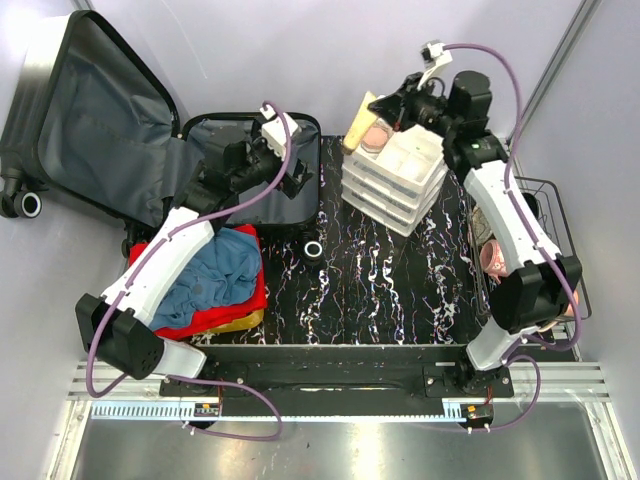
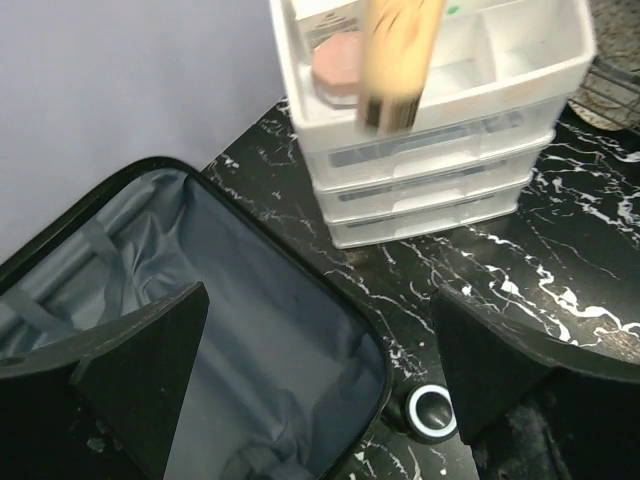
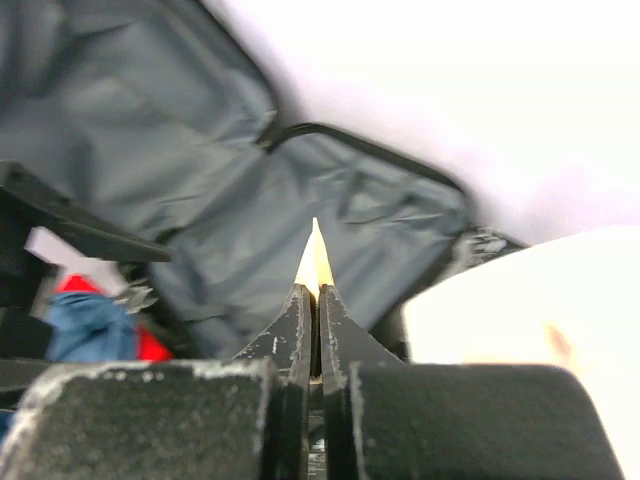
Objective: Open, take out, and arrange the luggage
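The luggage [image 1: 250, 150] lies open at the back left, its lid [image 1: 95, 110] leaning up and back. Its dark grey lining [image 2: 220, 330] shows bare in the left wrist view. My left gripper [image 1: 293, 182] is open and empty, and hovers over the case's right rim [image 2: 318, 310]. My right gripper [image 1: 388, 108] is shut on a cream-yellow tube [image 1: 362, 108] and holds it over the white organizer [image 1: 400, 175]. The tube's flat end [image 3: 315, 262] sticks out between the shut fingers [image 3: 297, 325]. The tube [image 2: 395, 55] hangs, blurred, over the organizer's top tray [image 2: 500, 60].
A pink round compact [image 2: 338, 68] lies in the organizer's top tray. A pile of folded blue, red and yellow clothes [image 1: 215, 275] lies front left. A small black round thing with a white rim [image 1: 313, 248] lies by the case. A wire basket [image 1: 550, 230] stands right.
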